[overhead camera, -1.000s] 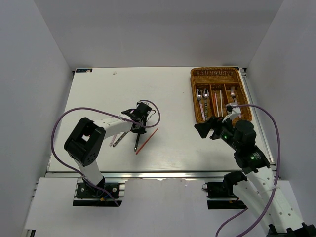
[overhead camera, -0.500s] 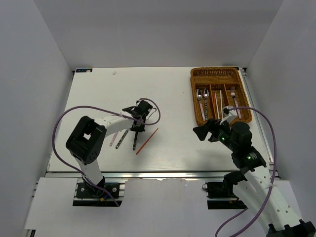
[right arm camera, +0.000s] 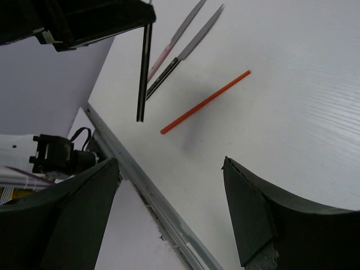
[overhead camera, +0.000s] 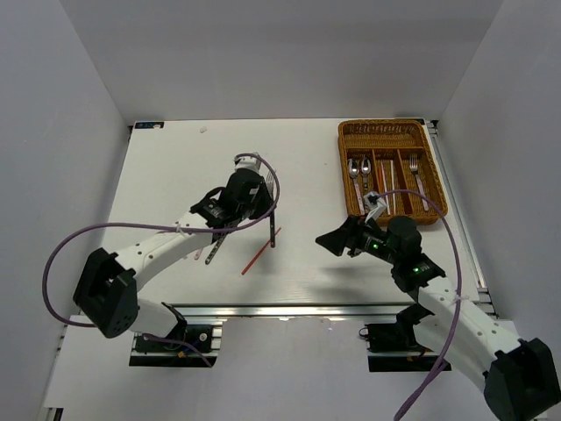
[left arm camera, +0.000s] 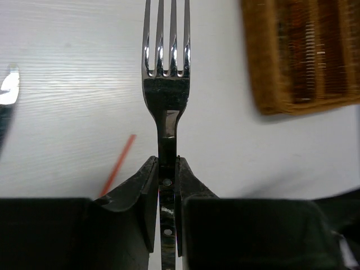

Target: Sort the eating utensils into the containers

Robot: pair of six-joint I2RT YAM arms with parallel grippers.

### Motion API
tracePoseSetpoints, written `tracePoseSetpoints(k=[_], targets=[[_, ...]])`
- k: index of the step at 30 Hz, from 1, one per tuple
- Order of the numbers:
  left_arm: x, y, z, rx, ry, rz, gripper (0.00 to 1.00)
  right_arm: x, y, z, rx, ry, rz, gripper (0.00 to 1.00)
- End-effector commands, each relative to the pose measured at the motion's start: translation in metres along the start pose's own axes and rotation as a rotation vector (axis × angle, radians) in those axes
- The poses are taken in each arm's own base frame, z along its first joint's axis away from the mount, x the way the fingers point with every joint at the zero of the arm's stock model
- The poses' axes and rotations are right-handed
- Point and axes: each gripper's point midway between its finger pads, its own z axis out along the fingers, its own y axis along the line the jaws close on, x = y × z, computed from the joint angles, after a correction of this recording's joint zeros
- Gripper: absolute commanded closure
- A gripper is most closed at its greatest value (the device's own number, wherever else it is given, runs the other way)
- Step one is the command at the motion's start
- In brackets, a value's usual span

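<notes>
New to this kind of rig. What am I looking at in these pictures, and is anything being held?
Two robot arms work at a white table. One picture looks down from overhead; the other two come from a camera on each wrist. The left hand pinches a fork by its handle. The right hand is open and empty. A red chopstick and two knives lie loose on the table. The wicker tray at the far right already holds sorted cutlery.
</notes>
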Motion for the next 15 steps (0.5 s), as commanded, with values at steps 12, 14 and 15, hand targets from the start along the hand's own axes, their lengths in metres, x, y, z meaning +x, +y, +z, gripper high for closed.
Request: tracePoseSetpoints(k=[12,14,15], targets=[[-0.001,-0.119,-0.029,0.4,-0.024,-0.237,1.0,-0.033,0.053,0.055,0.003,-0.077,-0.088,0.26],[0.0,-0.123,-0.03,0.417,-0.022,-0.242,1.0,-0.032,0.047,0.058,0.028,-0.074,-0.101,0.27],[-0.002,-0.125,-0.03,0.424,-0.028,-0.245,1.0,-0.033,0.046,0.058,0.033,-0.075,-0.105,0.29]])
